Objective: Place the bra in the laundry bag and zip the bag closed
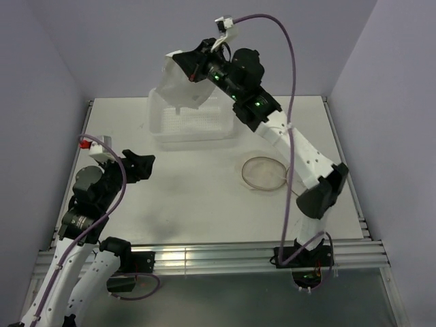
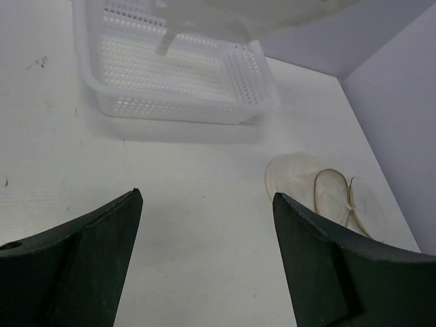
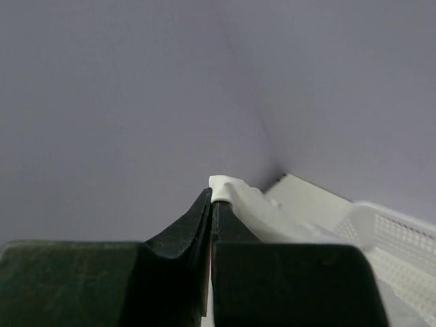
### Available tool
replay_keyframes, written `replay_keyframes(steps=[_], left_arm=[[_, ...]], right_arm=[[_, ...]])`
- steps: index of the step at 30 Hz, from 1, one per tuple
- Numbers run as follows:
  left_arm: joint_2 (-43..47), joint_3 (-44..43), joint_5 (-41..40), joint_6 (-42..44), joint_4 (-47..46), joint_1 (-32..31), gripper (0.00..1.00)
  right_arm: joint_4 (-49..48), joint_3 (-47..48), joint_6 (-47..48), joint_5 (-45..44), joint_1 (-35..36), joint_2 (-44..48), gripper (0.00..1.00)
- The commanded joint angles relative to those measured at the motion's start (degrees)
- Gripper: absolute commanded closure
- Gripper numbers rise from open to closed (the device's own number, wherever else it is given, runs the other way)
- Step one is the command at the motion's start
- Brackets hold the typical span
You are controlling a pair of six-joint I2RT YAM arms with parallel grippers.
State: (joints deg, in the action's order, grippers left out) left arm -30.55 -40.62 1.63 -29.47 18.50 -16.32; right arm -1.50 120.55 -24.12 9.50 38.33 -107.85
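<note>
The white laundry bag is hanging limp in the air at upper centre; the beige bra is lying flat right of centre

A robotics lab test cell: plain lilac walls [image 1: 102,48] box in a white surface [image 1: 197,197] at 9, 12 and 3 o'clock, while a left arm [image 1: 92,194] and a right arm [image 1: 293,146], trailing purple cables [image 1: 293,75], are bolted to an aluminium rail [image 1: 218,255] at 6 o'clock.
</note>
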Motion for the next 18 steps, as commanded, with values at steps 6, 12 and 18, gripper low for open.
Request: replay_keyframes(steps=[6, 12, 18], left_arm=[[5.2, -8.5, -10.1, 1.3, 4.5, 0.2, 0.16], [9.0, -12.4, -16.6, 1.0, 8.6, 0.2, 0.16], [7.9, -10.9, -17.3, -1.6, 9.8, 0.2, 0.15]], right_arm=[[-2.6, -13.9, 3.6, 5.3, 6.2, 18.5, 1.00], [-10.2, -27.8, -3.1, 17.6, 6.7, 24.9, 1.00], [-27.4, -44.9, -14.2, 31.8, 7.2, 24.0, 1.00]])
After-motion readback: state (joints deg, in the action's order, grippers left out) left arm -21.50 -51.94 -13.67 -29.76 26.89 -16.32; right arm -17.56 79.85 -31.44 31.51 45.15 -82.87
